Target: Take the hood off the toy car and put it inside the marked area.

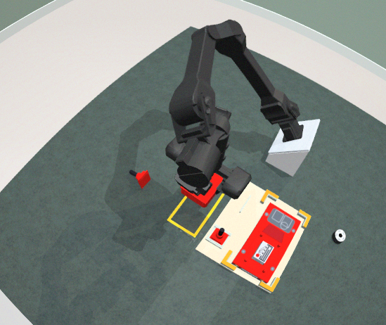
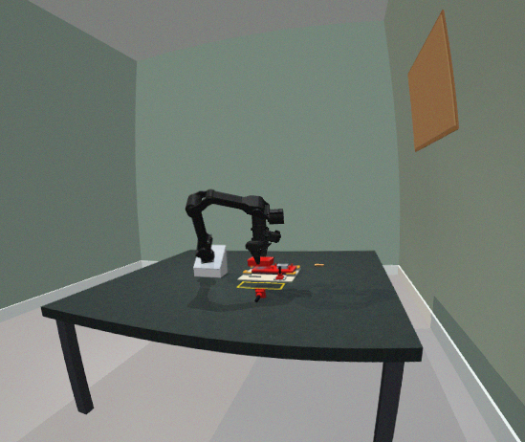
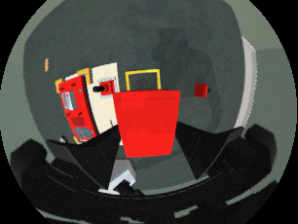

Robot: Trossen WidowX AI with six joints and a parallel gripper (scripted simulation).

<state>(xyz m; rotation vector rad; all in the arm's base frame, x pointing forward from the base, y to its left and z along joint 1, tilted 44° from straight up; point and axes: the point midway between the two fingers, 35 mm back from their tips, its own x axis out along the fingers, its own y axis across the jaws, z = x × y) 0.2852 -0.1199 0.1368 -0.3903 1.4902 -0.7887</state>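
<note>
The hood is a red block (image 1: 204, 201) (image 2: 268, 261) (image 3: 146, 109), held in the air with its broad face toward the wrist camera. My gripper (image 2: 257, 257) (image 3: 147, 125) is shut on the hood, one black finger at each side; in the top view the arm hides the fingertips. The marked area is a yellow outline (image 1: 181, 228) (image 2: 260, 288) (image 3: 142, 71) on the table. In the top view the hood covers its upper end; in the wrist view it shows beyond the hood's top edge. The red toy car (image 1: 254, 243) (image 2: 273, 270) (image 3: 84, 104) lies beside the area, hood off.
A cream board (image 1: 236, 223) (image 3: 100, 114) carries the car, orange corner pieces and a red piece with a black knob (image 1: 217, 237) (image 3: 107, 88). Another red piece (image 1: 143, 179) (image 2: 260, 293) (image 3: 201, 90) lies beyond the area. A white block (image 1: 311, 135) (image 2: 210, 272) stands at the arm's base.
</note>
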